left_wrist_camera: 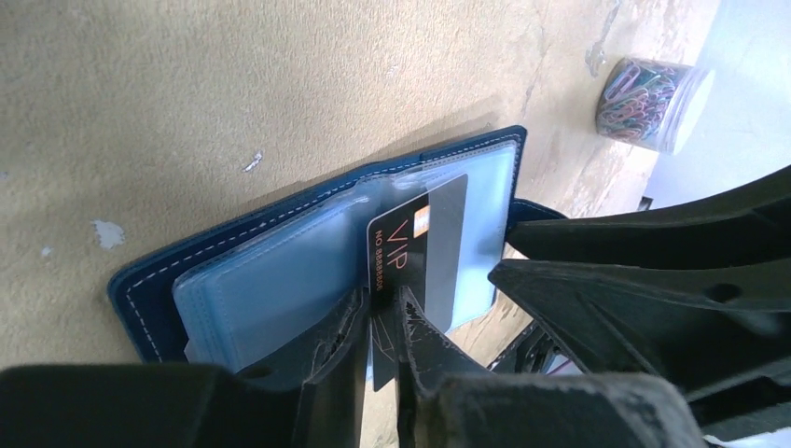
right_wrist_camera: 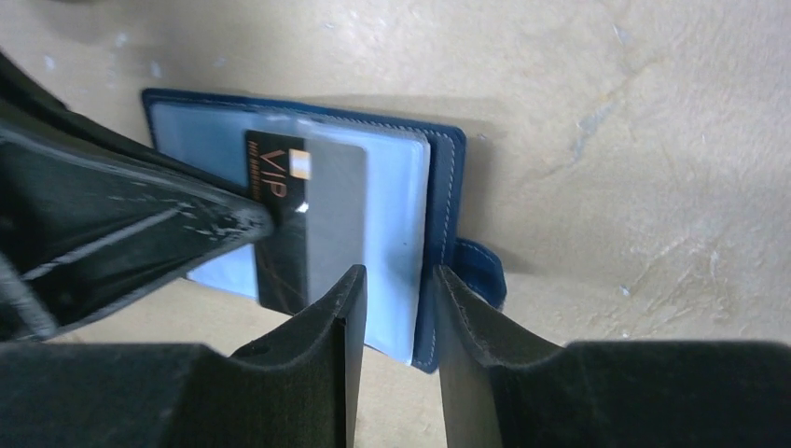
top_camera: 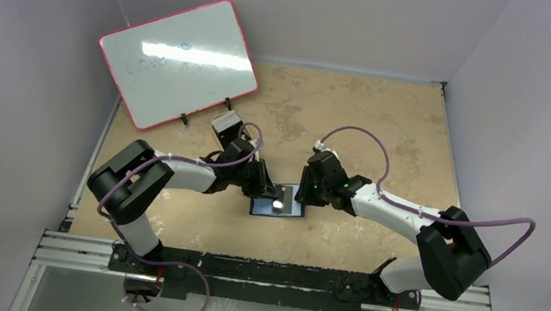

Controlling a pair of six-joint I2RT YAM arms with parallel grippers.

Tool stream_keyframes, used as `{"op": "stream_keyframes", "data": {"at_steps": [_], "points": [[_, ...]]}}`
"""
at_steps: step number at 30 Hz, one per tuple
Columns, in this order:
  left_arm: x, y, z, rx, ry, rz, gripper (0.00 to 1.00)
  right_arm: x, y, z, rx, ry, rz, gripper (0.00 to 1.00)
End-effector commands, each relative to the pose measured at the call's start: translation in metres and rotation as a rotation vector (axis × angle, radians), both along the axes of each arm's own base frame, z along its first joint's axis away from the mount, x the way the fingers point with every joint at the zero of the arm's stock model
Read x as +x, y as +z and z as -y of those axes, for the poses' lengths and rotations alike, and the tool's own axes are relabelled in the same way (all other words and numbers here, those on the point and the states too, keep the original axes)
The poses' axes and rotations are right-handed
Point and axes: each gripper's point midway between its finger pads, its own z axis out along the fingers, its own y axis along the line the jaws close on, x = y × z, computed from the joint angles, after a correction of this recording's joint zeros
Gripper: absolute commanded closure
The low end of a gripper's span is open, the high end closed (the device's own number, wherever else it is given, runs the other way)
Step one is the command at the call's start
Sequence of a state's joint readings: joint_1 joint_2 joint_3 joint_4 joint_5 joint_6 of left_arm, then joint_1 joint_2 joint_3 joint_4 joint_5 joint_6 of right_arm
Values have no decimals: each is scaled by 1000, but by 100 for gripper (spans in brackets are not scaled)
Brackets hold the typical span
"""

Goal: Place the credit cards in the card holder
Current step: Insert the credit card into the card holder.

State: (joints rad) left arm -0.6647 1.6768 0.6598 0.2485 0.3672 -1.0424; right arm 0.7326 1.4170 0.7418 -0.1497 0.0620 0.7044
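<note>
A: In the middle of the table point(top_camera: 388, 130), the wallet point(top_camera: 278, 205) lies open and flat between both arms. Where's the card point(left_wrist_camera: 424, 243)?
B: Black, VIP print. Far end is under a clear pocket, near end sticks out over the wallet's middle. Part-way in, I judge. Only one card in view.
A: And the left gripper point(left_wrist_camera: 381, 322)?
B: Jaws narrow, with the card's near edge between them. Clamped or slack, can't tell.
A: And the right gripper point(right_wrist_camera: 399, 280)?
B: Jaws partly apart, hanging over the wallet's snap-tab side, nothing clamped. One tip may touch the wallet edge, not sure.
A: Risks?
B: The card's only half seated, so a loose pinch could let it slide out or tip off the edge. A skewed push could catch a corner on the pocket seam and buckle the plastic. Nothing clearly pins the wallet, so a push may shove the whole thing along the table. The two sets of fingers sit just beside each other, so either could knock the other.
A: Anything else?
B: There's a tub of paper clips point(left_wrist_camera: 653, 93), well apart. Not a factor.
</note>
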Motion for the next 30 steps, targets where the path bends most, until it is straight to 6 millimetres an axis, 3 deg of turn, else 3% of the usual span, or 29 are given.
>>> {"op": "stream_keyframes", "data": {"at_steps": [1,7,13,20,30], "points": [[10,13,-5,77,-8,79,83,-2,-6,10,-27,-40,-6,66],[7,14,4,71,-27,81,83,-5,-14,13,-34,-44,-21,67],[1,8,19,45,-45,68,92,-9,-20,10,-17,-38,-37,72],[2,22,43,-4,-64,91,100,-10,-24,7,-7,-28,-47,78],[4,29,53,-20,-64,110,98,-8,-20,9,-11,-31,-34,79]]}}
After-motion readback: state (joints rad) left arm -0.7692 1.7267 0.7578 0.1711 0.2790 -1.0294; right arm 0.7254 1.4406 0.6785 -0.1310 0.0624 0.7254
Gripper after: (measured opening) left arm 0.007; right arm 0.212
